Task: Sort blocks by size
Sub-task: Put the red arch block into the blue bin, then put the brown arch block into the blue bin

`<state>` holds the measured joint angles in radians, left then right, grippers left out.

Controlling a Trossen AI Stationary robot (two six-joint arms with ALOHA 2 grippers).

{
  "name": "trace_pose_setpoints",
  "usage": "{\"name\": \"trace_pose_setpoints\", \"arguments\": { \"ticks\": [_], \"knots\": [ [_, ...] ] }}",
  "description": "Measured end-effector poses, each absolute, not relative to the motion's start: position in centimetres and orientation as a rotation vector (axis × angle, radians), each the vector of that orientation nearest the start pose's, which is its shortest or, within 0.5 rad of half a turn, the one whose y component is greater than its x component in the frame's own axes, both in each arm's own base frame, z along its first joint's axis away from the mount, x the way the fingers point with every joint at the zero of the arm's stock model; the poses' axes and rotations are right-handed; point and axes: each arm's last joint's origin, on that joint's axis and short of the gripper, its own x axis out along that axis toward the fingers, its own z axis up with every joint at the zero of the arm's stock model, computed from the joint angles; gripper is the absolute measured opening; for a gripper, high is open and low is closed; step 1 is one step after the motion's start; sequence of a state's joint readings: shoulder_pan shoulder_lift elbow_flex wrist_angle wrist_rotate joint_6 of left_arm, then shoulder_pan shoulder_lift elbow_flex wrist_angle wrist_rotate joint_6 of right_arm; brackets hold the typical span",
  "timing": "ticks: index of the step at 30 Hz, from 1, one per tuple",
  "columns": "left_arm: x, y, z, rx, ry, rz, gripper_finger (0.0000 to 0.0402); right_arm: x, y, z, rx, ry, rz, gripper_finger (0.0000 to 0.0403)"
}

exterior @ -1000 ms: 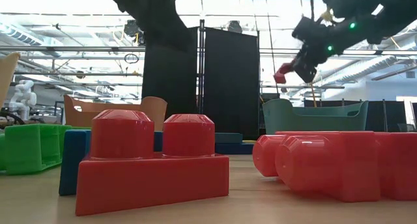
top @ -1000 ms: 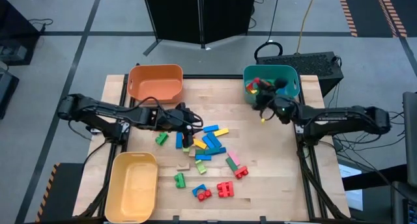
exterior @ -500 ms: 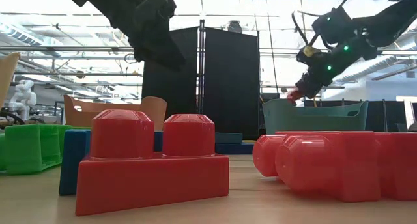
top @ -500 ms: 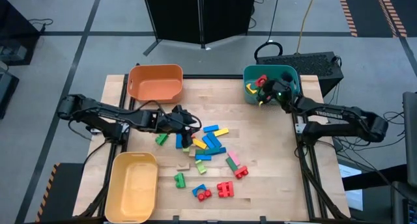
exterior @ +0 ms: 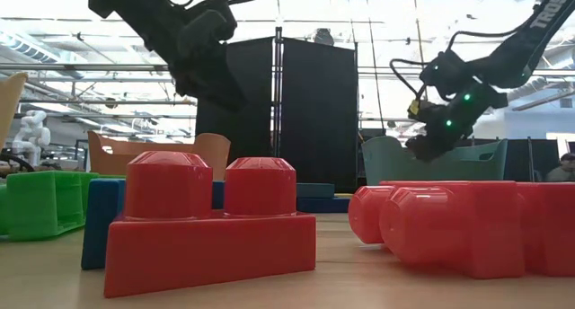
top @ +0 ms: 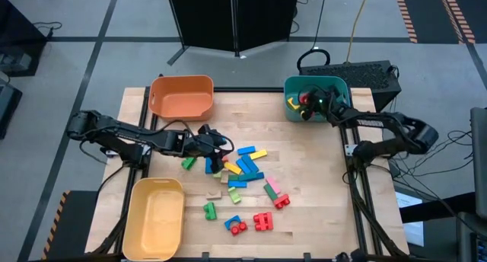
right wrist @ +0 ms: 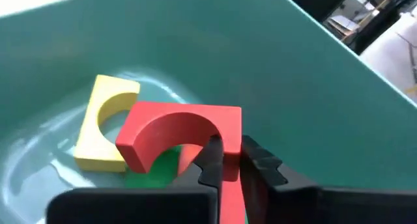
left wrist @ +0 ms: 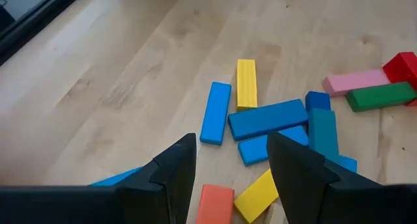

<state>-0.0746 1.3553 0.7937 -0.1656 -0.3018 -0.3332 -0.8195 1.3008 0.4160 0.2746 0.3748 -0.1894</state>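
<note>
The loose blocks (top: 242, 167) lie scattered on the middle of the wooden table: blue, yellow, green, pink and red ones. My left gripper (top: 219, 142) hovers open at the pile's left edge, over blue and yellow bars (left wrist: 246, 84), and touches nothing. My right gripper (top: 308, 103) is down inside the teal bin (top: 339, 87), shut on a red arch block (right wrist: 179, 134). A yellow arch (right wrist: 107, 120) and a green block (right wrist: 153, 173) lie on the bin's floor beside it. My right gripper pinches one leg of the red arch (right wrist: 228, 136) between its two fingers. The fingers slant down into the bin from its right side. The arch sits low over the green block, its curve facing that block. I cannot tell whether it rests on the block.
An orange bin (top: 181, 97) stands at the far left and a yellow bin (top: 154, 216) at the near left. Red studded bricks (top: 263, 221) lie near the front edge, close to the low camera (exterior: 211, 224). Bare wood lies right of the pile.
My right gripper has carried the red arch toward the table's far edge, over the teal bin's rim, and down into the bin, still shut on it. My left arm has shifted slightly over the pile's left edge and stays open.
</note>
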Motion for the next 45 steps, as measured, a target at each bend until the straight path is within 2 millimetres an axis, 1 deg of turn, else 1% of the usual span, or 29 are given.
{"name": "trace_pose_setpoints", "arguments": {
  "ticks": [4, 9, 14, 18, 21, 24, 27, 31, 34, 36, 41, 45],
  "knots": [
    [27.4, -1.2, 21.7, -0.182, 0.673, 0.336, 0.0183, 15.0, -17.8, 14.7, -0.001, 0.722, -1.076, 0.0053],
    [27.4, -1.2, 21.7, -0.181, 0.673, 0.336, 0.0183, 15.1, -17.9, 15.1, -0.004, 0.685, -1.071, 0.0105],
    [27.4, -1.2, 21.7, -0.181, 0.674, 0.336, 0.0183, 15.1, -17.6, 16.2, -0.038, 0.636, -1.067, 0.015],
    [27.3, -1.2, 21.6, -0.179, 0.686, 0.333, 0.0183, 15.2, -16.8, 17.7, -0.062, 0.569, -1.057, 0.0169],
    [27.3, -1.2, 21.6, -0.183, 0.689, 0.323, 0.0183, 15.2, -15.9, 18.8, -0.077, 0.531, -1.032, 0.0172],
    [27.3, -1.3, 21.6, -0.192, 0.701, 0.299, 0.0183, 15.2, -14.8, 19.7, -0.079, 0.494, -0.963, 0.017],
    [27.0, -1.5, 21.3, -0.193, 0.745, 0.275, 0.0183, 15.3, -13.6, 20.6, -0.049, 0.44, -0.842, 0.0166],
    [26.5, -2.2, 20.8, -0.22, 0.811, 0.277, 0.0183, 15.7, -12.0, 21.3, 0.027, 0.364, -0.624, 0.0164],
    [26.1, -3.0, 20.6, -0.244, 0.842, 0.274, 0.0183, 16.4, -10.8, 21.4, 0.078, 0.334, -0.474, 0.0164],
    [26.1, -3.7, 20.5, -0.233, 0.849, 0.25, 0.0183, 16.9, -10.0, 21.3, 0.097, 0.333, -0.409, 0.0164],
    [26.3, -5.6, 19.5, -0.187, 0.883, 0.19, 0.0183, 18.2, -8.2, 20.9, 0.095, 0.361, -0.301, 0.0164],
    [26.6, -6.9, 18.0, -0.133, 0.932, 0.151, 0.0183, 19.2, -7.0, 20.5, 0.085, 0.371, -0.238, 0.0164]
  ]
}}
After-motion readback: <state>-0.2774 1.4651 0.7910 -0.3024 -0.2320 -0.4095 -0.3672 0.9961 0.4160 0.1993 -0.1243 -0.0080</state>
